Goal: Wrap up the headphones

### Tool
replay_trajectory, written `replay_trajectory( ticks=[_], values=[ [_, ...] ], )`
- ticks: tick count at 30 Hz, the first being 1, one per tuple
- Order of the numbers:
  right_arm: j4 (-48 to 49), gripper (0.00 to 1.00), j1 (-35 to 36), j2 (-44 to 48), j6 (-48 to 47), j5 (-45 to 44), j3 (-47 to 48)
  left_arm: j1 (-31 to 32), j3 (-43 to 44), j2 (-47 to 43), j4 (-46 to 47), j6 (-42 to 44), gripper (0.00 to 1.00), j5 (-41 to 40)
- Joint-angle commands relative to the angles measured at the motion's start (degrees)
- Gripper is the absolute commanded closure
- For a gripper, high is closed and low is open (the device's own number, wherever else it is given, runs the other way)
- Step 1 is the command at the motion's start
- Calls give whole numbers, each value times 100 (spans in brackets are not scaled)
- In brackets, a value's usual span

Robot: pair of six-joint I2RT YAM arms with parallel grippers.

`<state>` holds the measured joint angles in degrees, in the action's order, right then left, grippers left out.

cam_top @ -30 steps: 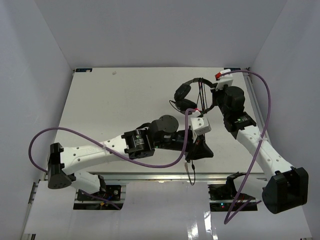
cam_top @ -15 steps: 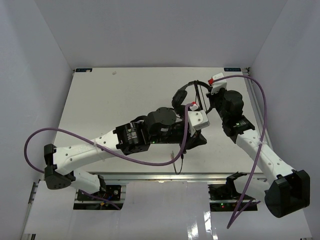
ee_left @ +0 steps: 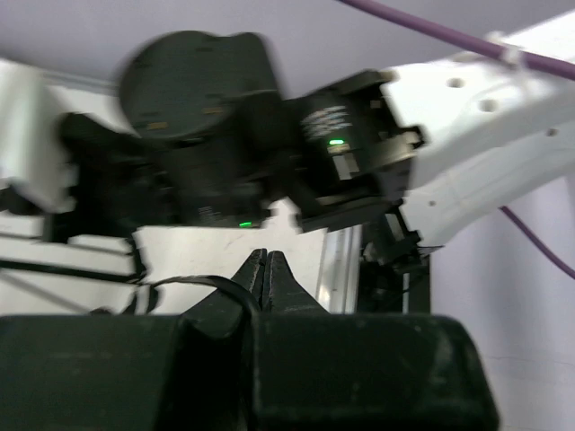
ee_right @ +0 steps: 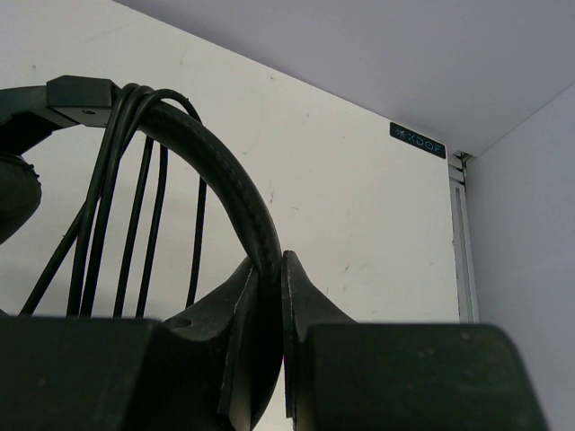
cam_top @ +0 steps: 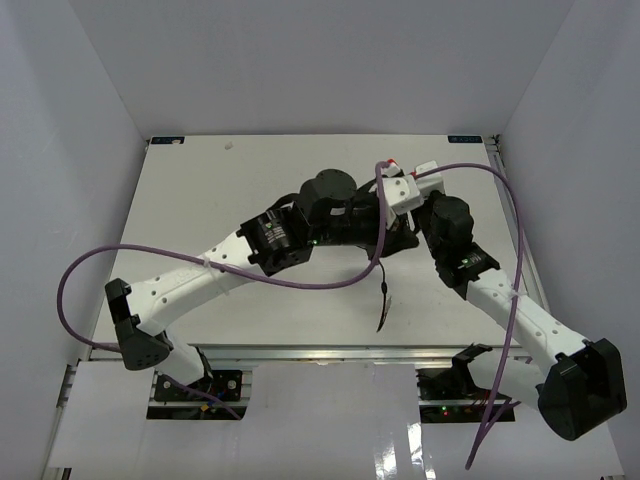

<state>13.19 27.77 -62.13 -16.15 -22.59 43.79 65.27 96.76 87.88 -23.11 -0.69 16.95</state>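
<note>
The black headphones are held up off the table. In the right wrist view my right gripper point(ee_right: 268, 260) is shut on the arched headband point(ee_right: 220, 171). Several turns of the thin cord point(ee_right: 135, 189) run across the headband, and part of an earcup point(ee_right: 11, 193) shows at the left edge. In the top view the headphones and the right fingers are hidden under my left wrist. My left gripper point(cam_top: 403, 238) point(ee_left: 265, 256) is shut, with the cord point(ee_left: 193, 283) looping over its left finger. The loose cord end point(cam_top: 383, 295) hangs down, with the plug point(cam_top: 380, 323) near the table's front.
The white table point(cam_top: 220, 200) has a metal rail point(cam_top: 515, 225) along its right edge. Purple robot cables point(cam_top: 522, 260) loop from the left arm point(cam_top: 300, 282) and the right arm. The right arm's black and white body point(ee_left: 341, 153) fills the left wrist view just ahead of the jaws.
</note>
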Motion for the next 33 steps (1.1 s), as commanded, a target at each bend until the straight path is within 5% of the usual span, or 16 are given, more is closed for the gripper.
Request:
replay_trajectory(
  ticks=[1, 16, 25, 33],
  values=[
    [459, 92, -8, 446, -253, 224, -213, -687, -148, -761, 98, 242, 92, 298],
    [-899, 92, 36, 639, -159, 2083, 352, -1765, -825, -939, 127, 577, 93, 165],
    [-1074, 92, 53, 805, -263, 2209, 249, -2747, -1029, -964, 498, 460, 93, 627],
    [-1004, 92, 168, 827, -395, 2126, 60, -3011, -552, -666, 552, 400, 93, 1048]
  ],
)
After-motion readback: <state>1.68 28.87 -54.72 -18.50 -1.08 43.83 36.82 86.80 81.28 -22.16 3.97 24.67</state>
